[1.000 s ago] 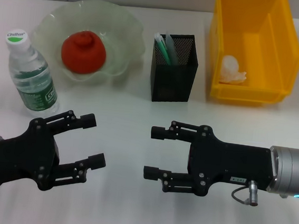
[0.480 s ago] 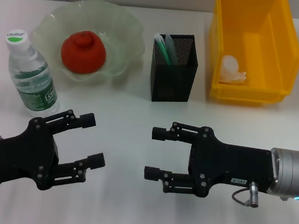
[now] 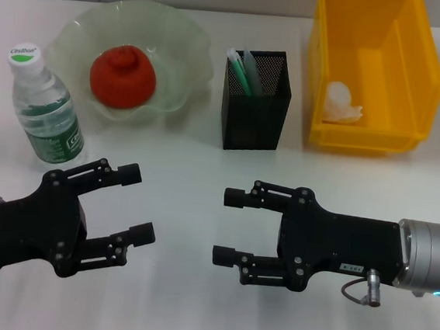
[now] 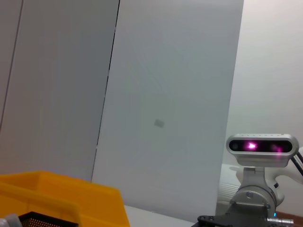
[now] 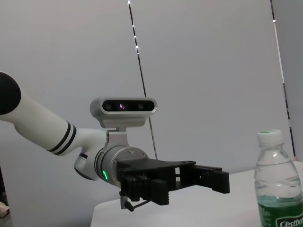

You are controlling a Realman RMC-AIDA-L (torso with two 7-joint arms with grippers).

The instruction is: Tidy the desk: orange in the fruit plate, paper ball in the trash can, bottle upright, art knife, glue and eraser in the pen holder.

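A: What do we have on the smooth white desk (image 3: 188, 170)?

B: At the back left we see the pale green, wavy-rimmed translucent fruit plate (image 3: 185, 45), and inside it the round reddish-orange orange (image 3: 122, 76) with a knobbly top. Just beside the plate stands the clear ribbed plastic water bottle (image 3: 44, 111), upright, with a white cap and green label.

A: And the middle?

B: The square black wire-mesh pen holder (image 3: 257, 102) sits there, with pale green and white stick-shaped items (image 3: 243, 72) poking out of it. We cannot tell which stationery pieces they are. To its right is the glossy yellow rectangular plastic trash can (image 3: 373, 70), and the crumpled white paper ball (image 3: 341, 103) lies on its floor.

A: Where are our arms?

B: Both hover well above the desk at the near edge. The matte black left gripper (image 3: 132, 205) is below the bottle, its blocky fingers spread wide and holding nothing. The matte black right gripper (image 3: 230, 226), on a silver metal wrist, faces it from the right, fingers likewise wide apart and empty. The two are near each other but not touching.

A: Anything from the wrists?

B: In the right wrist view we see the left gripper (image 5: 208, 179) and the bottle (image 5: 277, 184) beside it.
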